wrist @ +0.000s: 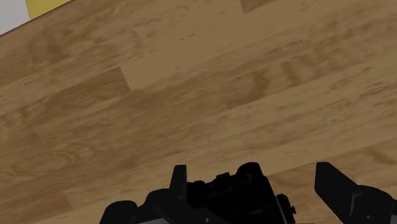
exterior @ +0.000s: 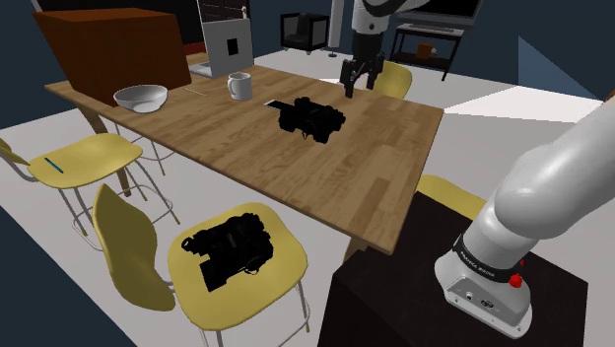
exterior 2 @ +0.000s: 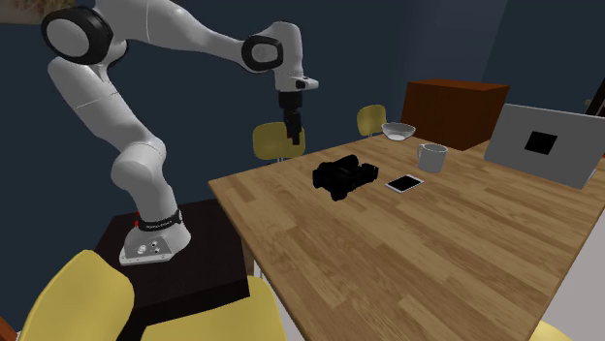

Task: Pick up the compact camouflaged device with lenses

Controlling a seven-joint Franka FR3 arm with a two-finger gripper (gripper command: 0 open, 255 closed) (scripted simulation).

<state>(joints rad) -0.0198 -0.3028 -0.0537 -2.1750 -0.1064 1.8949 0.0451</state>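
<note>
Your hand (exterior: 358, 85) hangs in the air above the wooden counter (exterior: 394, 177), fingers pointing down and spread apart, gripping nothing. In the wrist view the two black fingers (wrist: 338, 188) stand wide of each other, with bare wood planks beyond them.

The device with lenses (exterior: 310, 116) lies flat on the counter. It is drawn dark, nearly black. In the shoulder view it sits to the left of the hand and lower in the picture, apart from the fingertips. In the second exterior view the hand (exterior 2: 291, 136) is above the device (exterior 2: 344, 176) and toward that view's left, close to the counter's edge, with open air between the two. In the wrist view the device (wrist: 216, 200) shows low between the fingers. One finger overlaps its outline there, but you cannot tell any contact from that picture.

Just beside the device lies a small flat tablet (exterior 2: 404, 182), and past it stand a white mug (exterior 2: 431, 157) and a white bowl (exterior 2: 398, 129). A grey laptop (exterior 2: 548, 143) stands open further along, and a brown box (exterior: 118, 49) sits at the far end.

Take care: a second dark device (exterior: 232, 251) rests on the seat of a yellow chair (exterior: 281, 281) beside the counter, well apart from the hand.
</note>
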